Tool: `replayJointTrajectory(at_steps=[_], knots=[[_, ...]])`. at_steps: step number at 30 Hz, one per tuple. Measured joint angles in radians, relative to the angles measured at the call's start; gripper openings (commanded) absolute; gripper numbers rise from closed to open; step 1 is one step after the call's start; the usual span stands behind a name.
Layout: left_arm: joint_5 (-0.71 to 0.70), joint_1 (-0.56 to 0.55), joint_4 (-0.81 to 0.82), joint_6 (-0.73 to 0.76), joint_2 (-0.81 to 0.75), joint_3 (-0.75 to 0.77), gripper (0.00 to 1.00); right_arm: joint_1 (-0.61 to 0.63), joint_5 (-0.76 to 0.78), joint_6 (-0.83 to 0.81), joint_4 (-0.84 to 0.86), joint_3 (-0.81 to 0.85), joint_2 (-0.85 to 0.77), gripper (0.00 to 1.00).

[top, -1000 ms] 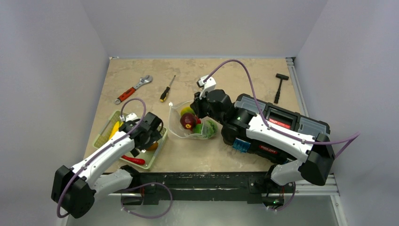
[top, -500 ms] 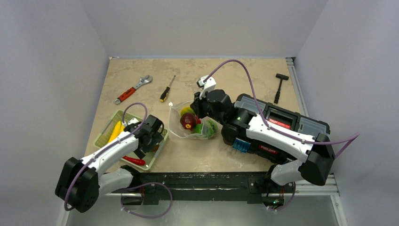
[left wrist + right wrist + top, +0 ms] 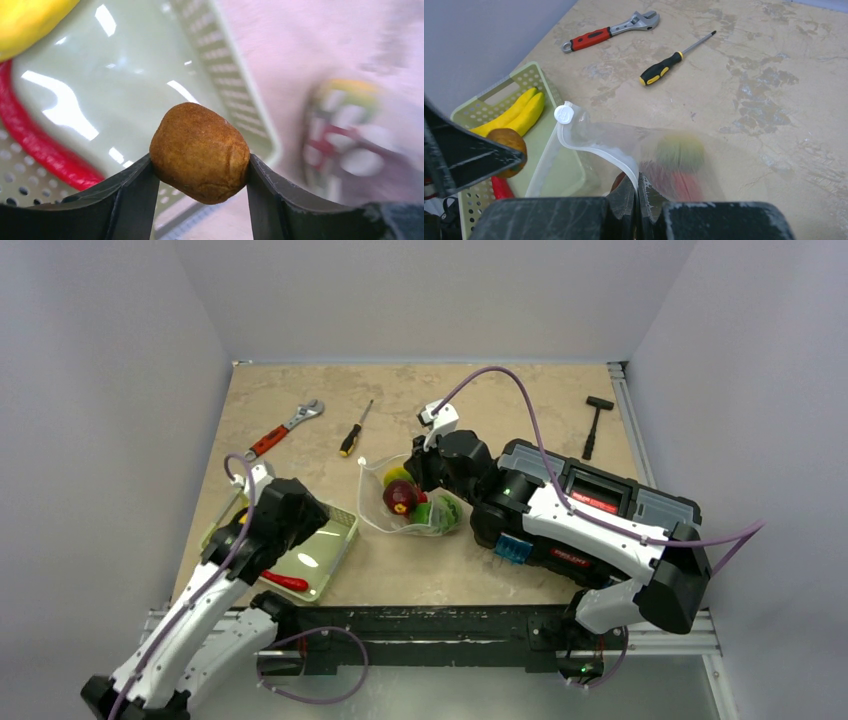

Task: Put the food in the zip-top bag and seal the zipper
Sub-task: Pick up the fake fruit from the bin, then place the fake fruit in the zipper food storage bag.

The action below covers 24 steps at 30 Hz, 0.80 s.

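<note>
Probably a lab cell: blank grey walls (image 3: 420, 300) around tabletop (image 3: 480, 400).

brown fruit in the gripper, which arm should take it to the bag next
Left. The left gripper clamps the brown fruit over the basket, while the right gripper is pinched shut on the zip-top bag at its mouth edge, holding it up.

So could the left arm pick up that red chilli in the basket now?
Probably not yet: its fingers pinch a brown fruit above the basket. The chilli lies uncovered, so once that fruit is dropped off, the way looks free.
</note>
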Motion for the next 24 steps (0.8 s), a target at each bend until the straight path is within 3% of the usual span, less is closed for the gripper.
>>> replayJointTrajectory(at_steps=[6,9,14,20,24], knots=[[0.246,0.002,0.235,0.23,-0.245,0.005,0.45,0.0,0.0,0.0,0.003,0.0,0.008,0.0],[0.422,0.002,0.393,0.296,-0.278,-0.006,0.45,0.0,-0.001,0.0,0.003,0.0,0.011,0.0],[0.721,-0.007,0.629,0.356,-0.167,-0.005,0.44,0.0,-0.001,0.0,0.003,0.0,0.012,0.0],[0.836,-0.087,0.705,0.403,-0.049,-0.004,0.47,0.0,-0.002,0.0,0.003,0.0,0.012,0.0],[0.839,-0.135,0.706,0.423,0.012,0.002,0.66,0.0,-0.002,0.0,0.003,0.0,0.012,0.0]])
